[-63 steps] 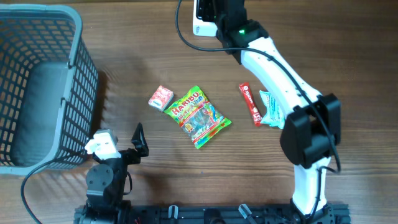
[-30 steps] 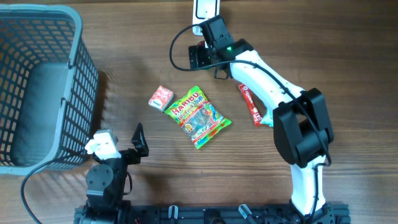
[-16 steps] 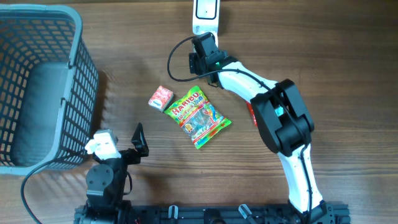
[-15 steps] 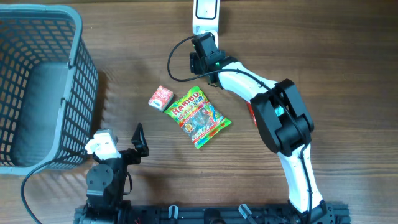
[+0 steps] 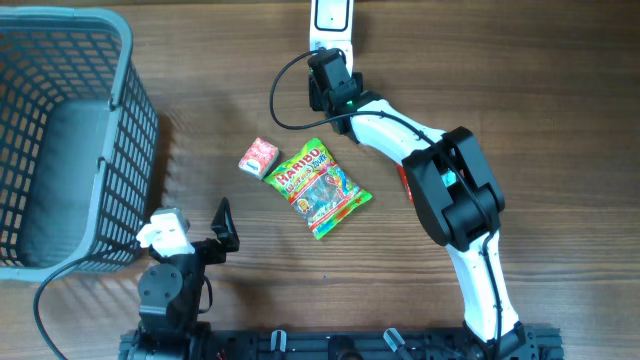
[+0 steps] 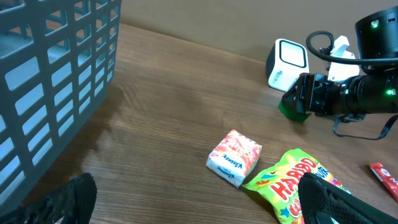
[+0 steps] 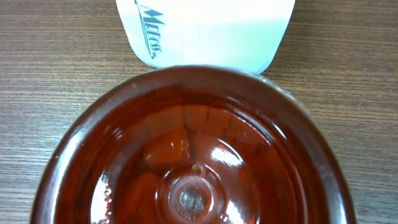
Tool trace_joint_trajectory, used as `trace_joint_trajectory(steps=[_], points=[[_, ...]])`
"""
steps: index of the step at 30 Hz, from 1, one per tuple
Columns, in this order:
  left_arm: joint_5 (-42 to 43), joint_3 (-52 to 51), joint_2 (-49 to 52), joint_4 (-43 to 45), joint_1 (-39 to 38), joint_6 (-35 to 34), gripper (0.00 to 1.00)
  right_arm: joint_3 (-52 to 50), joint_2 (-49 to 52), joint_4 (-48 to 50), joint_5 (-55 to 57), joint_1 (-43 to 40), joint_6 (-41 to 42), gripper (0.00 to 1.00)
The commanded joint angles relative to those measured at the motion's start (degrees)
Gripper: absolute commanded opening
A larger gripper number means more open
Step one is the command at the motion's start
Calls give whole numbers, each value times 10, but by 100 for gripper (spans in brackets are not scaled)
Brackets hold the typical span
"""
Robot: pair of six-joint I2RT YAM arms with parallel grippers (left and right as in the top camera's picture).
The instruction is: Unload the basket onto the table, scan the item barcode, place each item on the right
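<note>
Right gripper (image 5: 328, 72) at round red-brown item (image 7: 189, 162), which fills wrist view. Item held. White scanner (image 7: 205, 31) just ahead of gripper, beside item's rim. Left gripper (image 6: 199, 202) spread wide, empty. Candy bag (image 6: 298, 186) ahead-right of it, basket (image 6: 56, 74) to its left.

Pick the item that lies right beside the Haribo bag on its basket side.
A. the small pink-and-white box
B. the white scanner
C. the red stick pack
A: in the overhead view the small pink-and-white box lies just off the Haribo bag toward the basket, while the white scanner sits at the far table edge and the red stick pack lies on the bag's other side.
</note>
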Motion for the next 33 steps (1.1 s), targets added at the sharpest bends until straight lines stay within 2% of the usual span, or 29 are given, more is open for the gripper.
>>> trace_joint_trajectory(steps=[1, 3, 5, 9, 11, 13, 15, 18, 20, 25, 28, 29, 31, 32, 33], points=[[-3, -5, -2, 2, -4, -7, 100, 0, -11, -23, 9, 0, -2, 49], [-3, -5, -2, 2, -4, -7, 100, 0, -47, -56, 2, 0, -7, 45], [-3, -5, -2, 2, -4, -7, 100, 0, -108, -134, -35, -1, -14, 43], [-3, -5, -2, 2, -4, -7, 100, 0, -216, -329, -242, -23, -40, 45], [-3, -5, -2, 2, -4, -7, 100, 0, -247, -428, -385, -47, -88, 45], [-3, -5, -2, 2, -4, -7, 100, -1, -251, -498, -649, -78, -253, 47], [-3, -5, -2, 2, -4, -7, 100, -1, -250, -518, -815, -94, -424, 47], [-3, -5, -2, 2, -4, -7, 100, -1, -250, -472, -1019, -99, -567, 47], [-3, -5, -2, 2, -4, -7, 100, -1, -250, -425, -1096, -99, -593, 47], [-3, -5, -2, 2, -4, -7, 100, -1, -250, -398, -1104, -99, -565, 47], [-3, -5, -2, 2, -4, -7, 100, -1, -250, -398, -1054, -99, -557, 44], [-3, -5, -2, 2, -4, -7, 100, -1, -250, -394, -996, -99, -517, 40], [-3, -5, -2, 2, -4, -7, 100, -1, -249, -393, -840, -99, -400, 41], [-3, -5, -2, 2, -4, -7, 100, -1, -247, -400, -668, -99, -258, 47], [-3, -5, -2, 2, -4, -7, 100, -1, -247, -420, -570, -99, -189, 52]])
